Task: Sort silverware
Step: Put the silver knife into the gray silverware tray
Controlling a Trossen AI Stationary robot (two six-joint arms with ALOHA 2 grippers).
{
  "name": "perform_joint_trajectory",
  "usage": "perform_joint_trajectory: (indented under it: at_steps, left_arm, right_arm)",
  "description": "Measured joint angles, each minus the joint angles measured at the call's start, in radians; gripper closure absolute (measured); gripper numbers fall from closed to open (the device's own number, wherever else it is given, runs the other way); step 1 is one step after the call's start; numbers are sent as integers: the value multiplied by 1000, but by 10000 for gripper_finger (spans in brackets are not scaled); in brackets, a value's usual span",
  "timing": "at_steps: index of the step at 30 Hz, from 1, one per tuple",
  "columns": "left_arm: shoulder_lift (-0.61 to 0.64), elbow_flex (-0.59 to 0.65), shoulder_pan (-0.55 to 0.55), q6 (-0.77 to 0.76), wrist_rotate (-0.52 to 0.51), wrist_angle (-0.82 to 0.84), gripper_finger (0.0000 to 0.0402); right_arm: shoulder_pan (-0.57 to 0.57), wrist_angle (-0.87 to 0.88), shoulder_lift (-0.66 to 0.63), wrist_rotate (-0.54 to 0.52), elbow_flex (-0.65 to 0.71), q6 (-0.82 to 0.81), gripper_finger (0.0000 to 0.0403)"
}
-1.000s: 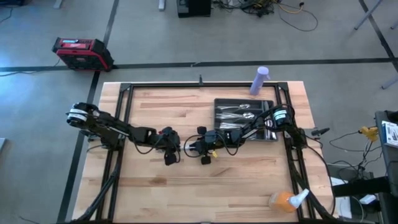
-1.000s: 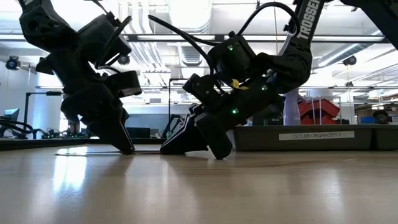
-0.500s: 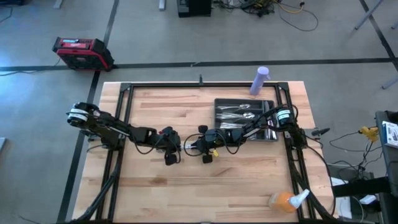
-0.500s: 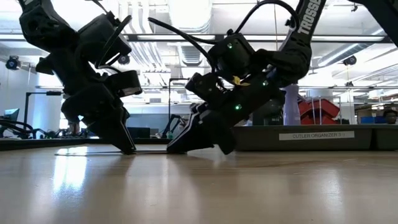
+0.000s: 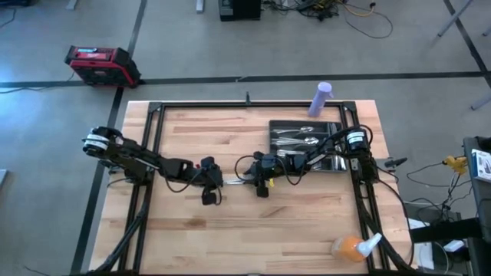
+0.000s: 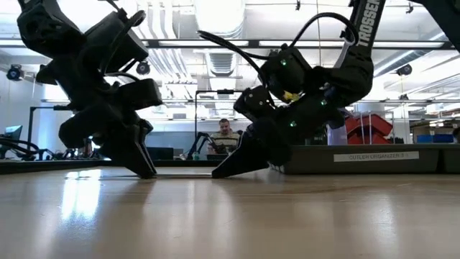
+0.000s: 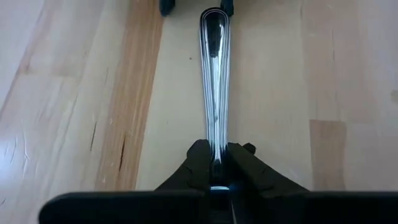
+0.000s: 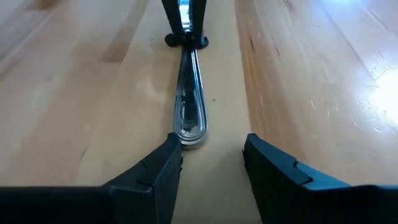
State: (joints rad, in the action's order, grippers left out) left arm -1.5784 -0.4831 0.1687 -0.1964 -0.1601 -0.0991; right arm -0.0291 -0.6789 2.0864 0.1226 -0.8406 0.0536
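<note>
One piece of silverware [image 5: 236, 182] lies level along the table's middle, between my two grippers; its rounded handle end [image 8: 188, 132] points toward the table's right edge. My left gripper [image 5: 221, 182] is shut on it. My right gripper [image 5: 252, 182] is open, its fingertips standing on either side of the handle end without touching it. The dark grey tray [image 5: 303, 123] at the back right holds several more pieces of silverware [image 5: 295, 139]. The left fingers hide the head of the piece that is held. My left gripper pinches the silverware's handle [image 7: 216, 142] between its two fingers, at the end away from the rounded tip. The fingers slant down from the table's left side and lie along the piece. The handle runs level, low over the wood; whether it rests there I cannot tell.
A purple cylinder [image 5: 322, 98] stands behind the tray. An orange spray bottle [image 5: 353, 247] lies at the near right corner. A black frame [image 5: 153, 138] borders the wood. A person [image 6: 226, 137] sits in the room beyond. Bare wood spans the near half.
My right gripper has drawn back toward the table's right edge and tipped lower, so that the silverware's handle now shows between the two grippers. My left gripper has stayed shut on the piece.
</note>
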Motion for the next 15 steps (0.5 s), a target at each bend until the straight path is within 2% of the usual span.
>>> perform_joint_trajectory:
  at_steps: [8, 15]
  left_arm:
    - [8, -1, 30, 13, 47, -27, 387]
    - [68, -57, 71, -11, 47, 75, 386]
  right_arm:
    - [49, -77, 25, 62, -3, -66, 275]
    - [72, -89, 52, 67, -4, -103, 291]
